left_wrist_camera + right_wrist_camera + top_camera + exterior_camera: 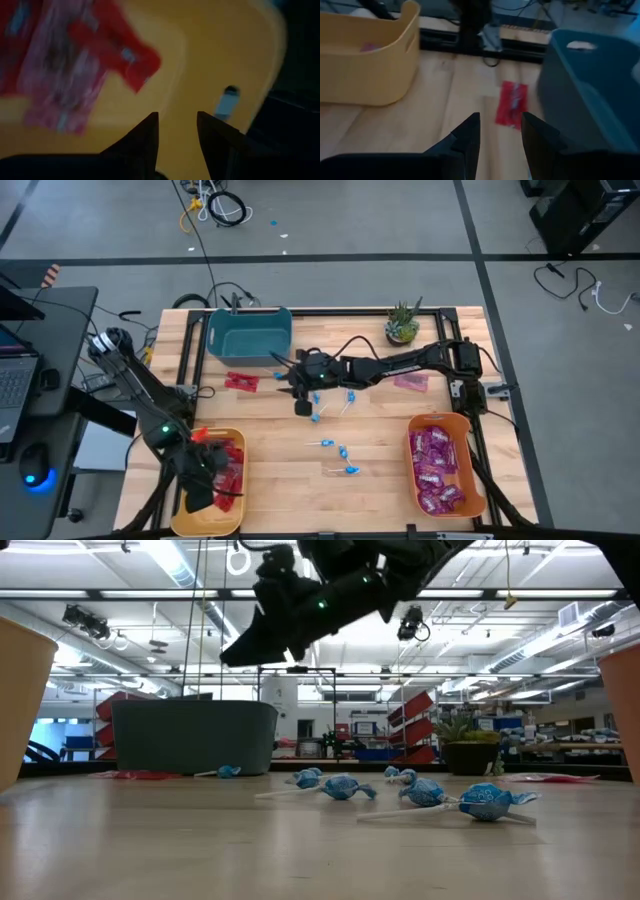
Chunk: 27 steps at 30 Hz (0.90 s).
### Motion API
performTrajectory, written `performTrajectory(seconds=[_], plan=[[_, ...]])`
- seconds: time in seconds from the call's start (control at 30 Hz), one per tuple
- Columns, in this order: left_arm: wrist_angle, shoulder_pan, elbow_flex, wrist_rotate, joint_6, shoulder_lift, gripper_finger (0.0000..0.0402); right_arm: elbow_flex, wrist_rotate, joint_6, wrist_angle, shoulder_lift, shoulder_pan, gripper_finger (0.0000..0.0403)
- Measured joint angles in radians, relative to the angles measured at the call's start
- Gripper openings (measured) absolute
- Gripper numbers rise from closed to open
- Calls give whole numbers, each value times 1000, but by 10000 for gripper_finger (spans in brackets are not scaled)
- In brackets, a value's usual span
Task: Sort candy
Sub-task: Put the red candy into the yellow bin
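Several blue lollipops lie on the wooden table's middle, seen close in the low view. A red packet lies flat below the teal bin. More red packets lie in the yellow bin, and purple packets fill the orange bin. My left gripper hangs open over the yellow bin, nothing between its fingers. My right gripper is open and empty above the table's middle, pointing toward the red packet.
A small potted plant stands at the table's far edge, right of the teal bin. Another flat packet lies under the right arm. Bare wood lies between the lollipops and the near edge.
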<state>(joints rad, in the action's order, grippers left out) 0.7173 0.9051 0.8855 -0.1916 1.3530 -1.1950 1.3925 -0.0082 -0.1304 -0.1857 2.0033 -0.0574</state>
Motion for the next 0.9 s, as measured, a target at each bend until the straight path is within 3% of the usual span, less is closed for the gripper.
performTrajectory(seconds=[0.27, 0.47, 0.6, 0.9], plan=[[16, -4, 79, 279, -280, 61, 137, 81, 44, 3, 63, 6, -29, 129], [83, -4, 123, 554, -512, 104, 137, 153, 40, 19, 91, 75, -29, 129], [109, -4, 142, 734, -618, 125, 137, 211, 42, 27, 143, 117, -24, 129], [181, -5, 147, 1014, -790, 183, 137, 302, 77, 78, 179, 175, -26, 132]])
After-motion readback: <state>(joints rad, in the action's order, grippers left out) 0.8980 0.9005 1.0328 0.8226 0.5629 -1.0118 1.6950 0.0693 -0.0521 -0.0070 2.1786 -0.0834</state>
